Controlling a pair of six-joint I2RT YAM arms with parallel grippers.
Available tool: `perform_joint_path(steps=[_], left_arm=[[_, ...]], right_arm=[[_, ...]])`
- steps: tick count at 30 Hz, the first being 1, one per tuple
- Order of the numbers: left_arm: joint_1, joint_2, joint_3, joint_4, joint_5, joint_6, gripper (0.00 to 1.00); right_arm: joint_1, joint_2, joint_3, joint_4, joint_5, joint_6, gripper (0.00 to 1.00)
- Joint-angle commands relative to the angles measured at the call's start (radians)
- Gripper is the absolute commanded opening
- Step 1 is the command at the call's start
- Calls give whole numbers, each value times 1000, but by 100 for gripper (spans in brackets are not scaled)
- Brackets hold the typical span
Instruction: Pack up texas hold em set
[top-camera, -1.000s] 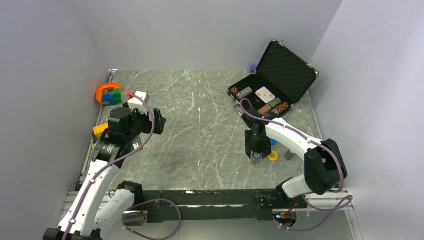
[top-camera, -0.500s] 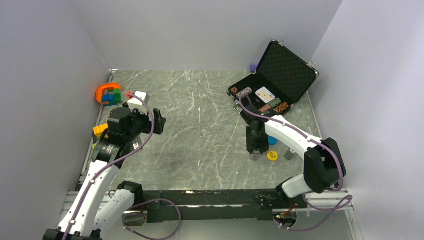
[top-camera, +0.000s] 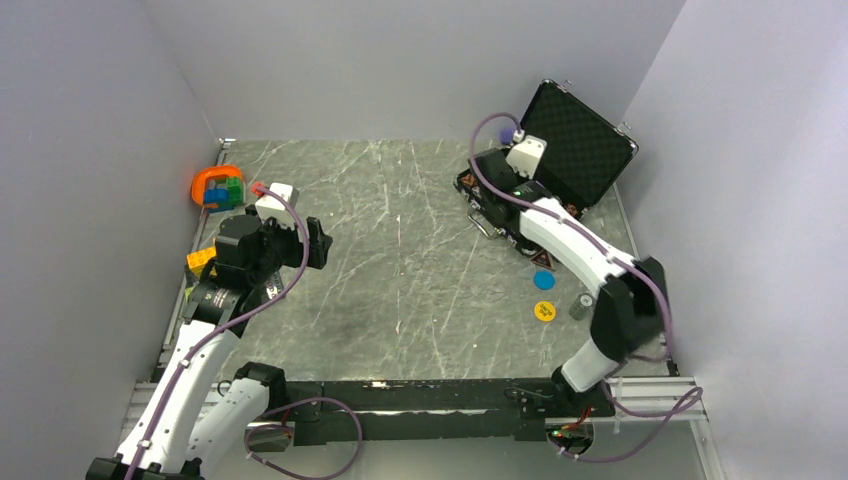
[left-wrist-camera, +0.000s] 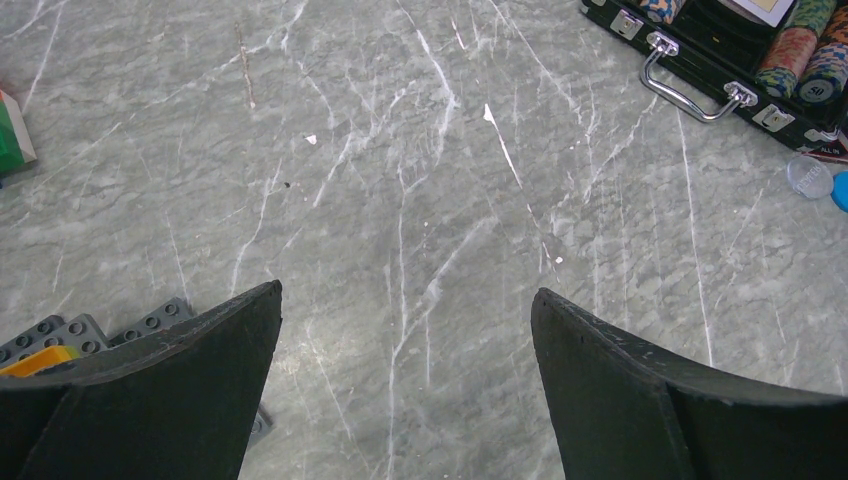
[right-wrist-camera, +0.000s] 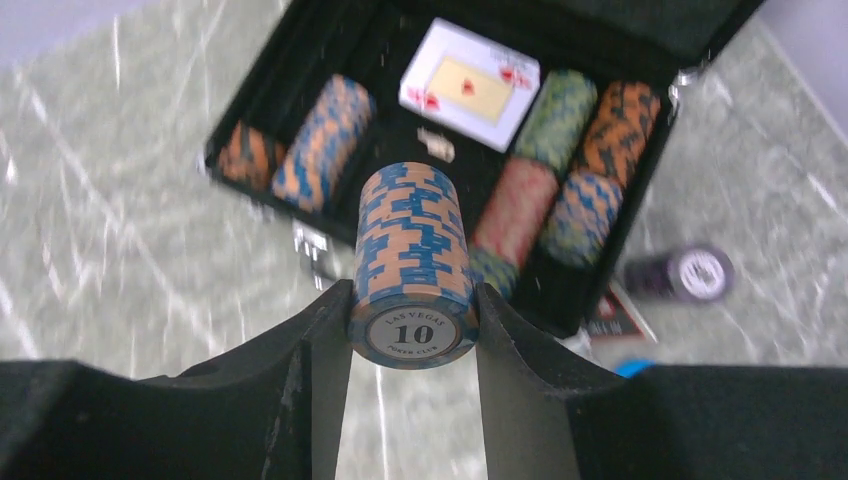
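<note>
Pinches a blue-and-orange chip stack (right-wrist-camera: 412, 255) between the right fingers (right-wrist-camera: 300, 370), with the open case (right-wrist-camera: 380, 50) just beyond the tips. Spreads the left fingers (left-wrist-camera: 180, 370) wide over the table (left-wrist-camera: 420, 200), holding nothing (far from the case). Risks scattering chips through a slack squeeze, or dropping askew onto the rolls (right-wrist-camera: 320, 140) already seated.

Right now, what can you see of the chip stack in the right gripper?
The chip stack is a short cylinder of blue-and-orange striped chips. Its end face, toward the wrist camera, reads LAS VEGAS 10 POKER CLUB. The right gripper clamps its curved sides, holding it above the open briefcase. Nothing else touches it.
</note>
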Motion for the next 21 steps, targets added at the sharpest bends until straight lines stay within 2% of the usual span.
perform_joint_path(steps=[1,5,10,15,21], left_arm=[[-6,-6,23,12,1,2,98],[-8,0,25,11,-2,2,98],[-12,7,26,8,-5,4,98],[-14,15,26,7,-5,4,98],[-15,25,26,8,-5,6,98]], right_arm=[[-8,164,97,356,311,-32,0],[-54,293,169,506,296,-104,0],[-117,438,313,475,256,-78,0],[-143,533,351,575,262,-173,0],[-166,658,459,568,248,-230,0]])
